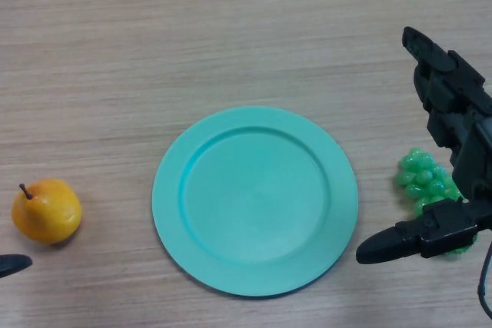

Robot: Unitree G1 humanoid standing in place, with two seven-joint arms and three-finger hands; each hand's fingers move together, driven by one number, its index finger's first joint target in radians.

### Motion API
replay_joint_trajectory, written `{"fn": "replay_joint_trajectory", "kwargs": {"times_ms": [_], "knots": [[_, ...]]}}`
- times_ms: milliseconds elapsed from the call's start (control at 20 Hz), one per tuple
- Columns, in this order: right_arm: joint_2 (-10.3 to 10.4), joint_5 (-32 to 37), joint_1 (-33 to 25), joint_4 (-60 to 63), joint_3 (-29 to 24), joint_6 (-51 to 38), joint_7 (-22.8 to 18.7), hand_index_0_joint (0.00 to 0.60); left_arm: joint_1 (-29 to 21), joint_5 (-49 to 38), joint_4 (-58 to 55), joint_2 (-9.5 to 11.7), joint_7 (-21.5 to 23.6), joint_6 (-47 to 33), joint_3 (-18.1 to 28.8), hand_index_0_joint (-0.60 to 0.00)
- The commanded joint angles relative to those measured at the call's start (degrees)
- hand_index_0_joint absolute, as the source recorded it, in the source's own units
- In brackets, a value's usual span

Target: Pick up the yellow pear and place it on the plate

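At the near left corner of the desk (pixel 254 28), only a dark tip of the left hand (pixel 14 265) showed, so whether it was spread or curled could not be told. Just beyond it lay the yellow pear (pixel 46 210), resting on the wood near the left edge, stem up and tilted slightly left, well apart from the plate (pixel 192 228). The teal plate sat bare at the near middle of the desk.

By the right edge, the right hand (pixel 446 113) hovered released, its thumb and fingers spread and gripping nothing; it partly covered a bunch of green grapes (pixel 421 176), so the bunch's right side was hidden.

Judged from this layout, the step in hand was the reach for the pear, best made by the left hand, which was nearest. A good grasp would probably close round the fruit's broad body, clear of the stem, and lift fully before carrying it toward the plate's centre. The left arm was cut off at the frame.
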Motion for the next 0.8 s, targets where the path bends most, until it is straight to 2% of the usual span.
{"fn": "replay_joint_trajectory", "kwargs": {"times_ms": [50, 350, 800], "knots": [[-1.09, 2.15, -1.42, -3.36, -1.68, -7.08, -0.17, 0.000, -0.85, -2.18, -3.56, 2.94, 1.14, -3.59, 5.39, 0.000], [-0.94, 2.42, -3.04, -2.72, -0.53, -4.45, -0.07, 0.000, -0.68, -2.22, -4.22, 2.66, 0.71, -3.02, 5.57, 0.000], [-1.03, 3.39, -3.81, 0.55, -0.72, -6.69, 0.99, 0.000, -0.54, -1.00, -5.76, 2.25, 1.86, -1.28, 5.12, 0.000]]}}
